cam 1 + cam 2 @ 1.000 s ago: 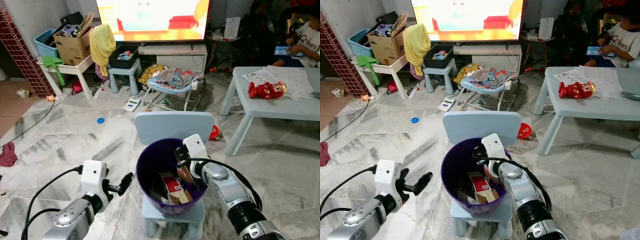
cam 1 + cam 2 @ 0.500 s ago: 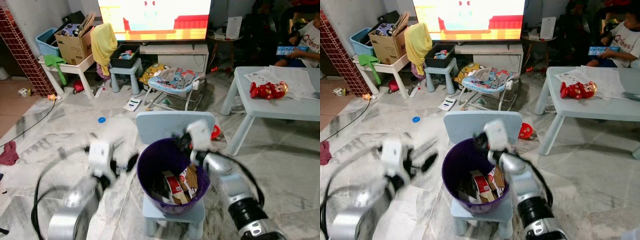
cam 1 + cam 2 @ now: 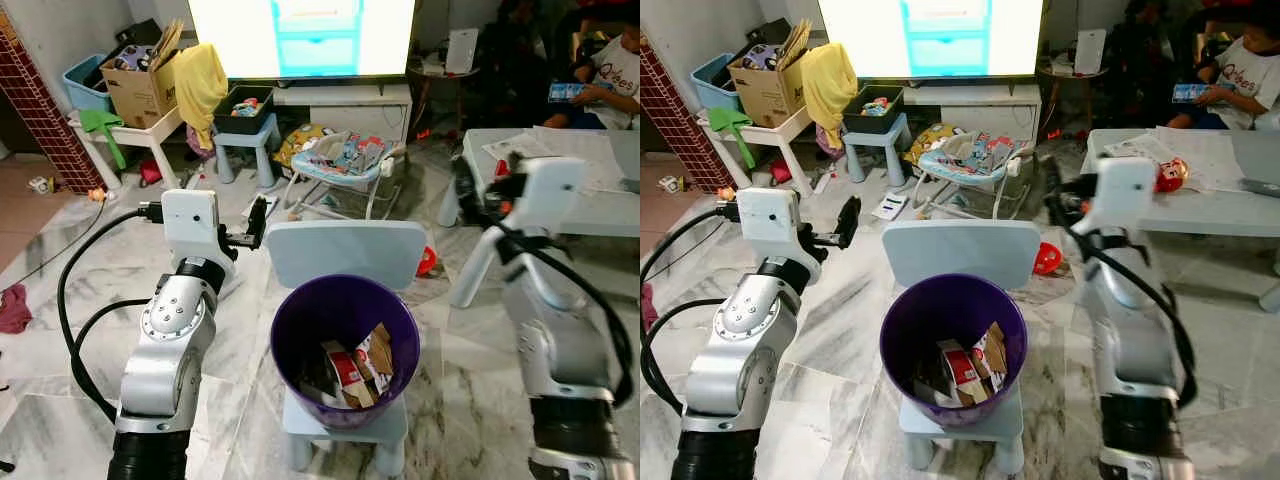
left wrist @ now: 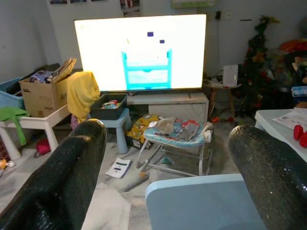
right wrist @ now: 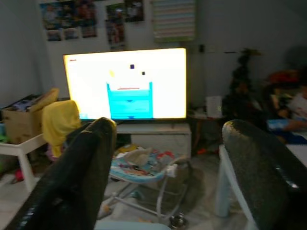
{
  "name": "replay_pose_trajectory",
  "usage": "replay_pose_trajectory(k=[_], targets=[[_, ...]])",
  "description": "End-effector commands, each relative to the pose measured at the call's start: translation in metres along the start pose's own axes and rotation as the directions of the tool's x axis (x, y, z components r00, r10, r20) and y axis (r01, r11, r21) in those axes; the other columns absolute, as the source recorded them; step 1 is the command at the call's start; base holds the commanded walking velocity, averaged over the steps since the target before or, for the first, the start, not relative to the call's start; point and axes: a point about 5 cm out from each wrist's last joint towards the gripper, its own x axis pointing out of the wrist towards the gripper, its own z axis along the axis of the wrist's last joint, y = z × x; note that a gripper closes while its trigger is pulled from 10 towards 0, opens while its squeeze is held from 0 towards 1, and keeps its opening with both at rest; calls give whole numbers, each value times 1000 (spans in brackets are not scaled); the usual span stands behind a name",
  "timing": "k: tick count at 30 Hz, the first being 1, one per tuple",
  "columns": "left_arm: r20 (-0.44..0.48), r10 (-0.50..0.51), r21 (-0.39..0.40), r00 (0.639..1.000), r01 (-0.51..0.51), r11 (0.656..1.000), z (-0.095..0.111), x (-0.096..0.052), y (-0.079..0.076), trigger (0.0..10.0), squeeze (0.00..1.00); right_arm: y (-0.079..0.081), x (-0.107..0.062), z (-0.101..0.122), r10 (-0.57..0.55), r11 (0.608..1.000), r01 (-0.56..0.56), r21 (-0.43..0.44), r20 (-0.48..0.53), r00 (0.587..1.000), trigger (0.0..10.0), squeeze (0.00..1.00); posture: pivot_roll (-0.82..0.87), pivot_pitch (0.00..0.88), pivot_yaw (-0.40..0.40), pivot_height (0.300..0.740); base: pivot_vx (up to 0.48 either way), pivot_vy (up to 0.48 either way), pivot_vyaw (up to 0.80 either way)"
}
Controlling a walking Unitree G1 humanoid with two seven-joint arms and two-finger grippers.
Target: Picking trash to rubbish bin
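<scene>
At the far left a cardboard box point(image 3: 142, 88) and a yellow cloth point(image 3: 203, 84) sit on a small white table point(image 3: 120, 135) by the wall, well away from the work. Nearer, the left gripper point(image 3: 257, 217) is raised at chair-back height with its fingers point(image 4: 67, 172) spread apart and nothing between them; the left wrist view looks past them to the bright television point(image 4: 140, 52) and a baby bouncer point(image 4: 178, 134), so this arm is likely held up out of the way, not reaching for anything. In the middle stands the purple rubbish bin point(image 3: 296, 330), set on the seat of a small pale-blue chair point(image 3: 346, 250), probably so that its mouth sits within easy reach of the arms. The trash point(image 3: 355, 366), a heap of crumpled cartons and card, lies at the bottom of the bin, below and between the two grippers and touching neither. To the right, the right gripper point(image 3: 470, 190) is lifted beside the pale-blue table point(image 3: 560, 215), its fingers point(image 5: 72, 177) likewise parted and empty, pointing toward the television. On that table lie papers point(image 3: 545, 150) and a red toy point(image 3: 1170, 172), and a person point(image 3: 605, 75) sits behind it at the far right. With both grippers empty and high on either side of the bin, the drop looks done.
</scene>
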Motion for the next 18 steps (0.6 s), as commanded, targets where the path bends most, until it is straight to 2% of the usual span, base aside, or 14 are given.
replay_pose_trajectory(k=[1, 5, 11, 18], targets=[[-5, 37, 6, 999, -37, 999, -1, 3, 4, 10000, 0, -3, -3, 6, -20, 1000, 20, 0, 15, 1000, 10000, 1000, -24, 0, 46, 740, 0, 0, 0], [-22, 59, -18, 998, -59, 998, -6, 5, 5, 10000, 0, -4, -3, 4, -51, 999, 51, 4, -9, 999, 10000, 1000, -22, 0, 46, 740, 0, 0, 0], [-20, 68, -48, 997, -69, 996, -6, 8, 5, 10000, 0, 5, 1, 8, -22, 1000, 22, 10, 2, 1000, 10000, 1000, -21, 0, 41, 740, 0, 0, -692], [-18, 52, -47, 999, -52, 998, -7, 8, -1, 10000, 0, 9, 4, 10, -11, 1000, 11, 4, 4, 1000, 10000, 1000, -21, 0, 39, 740, 0, 0, 0]])
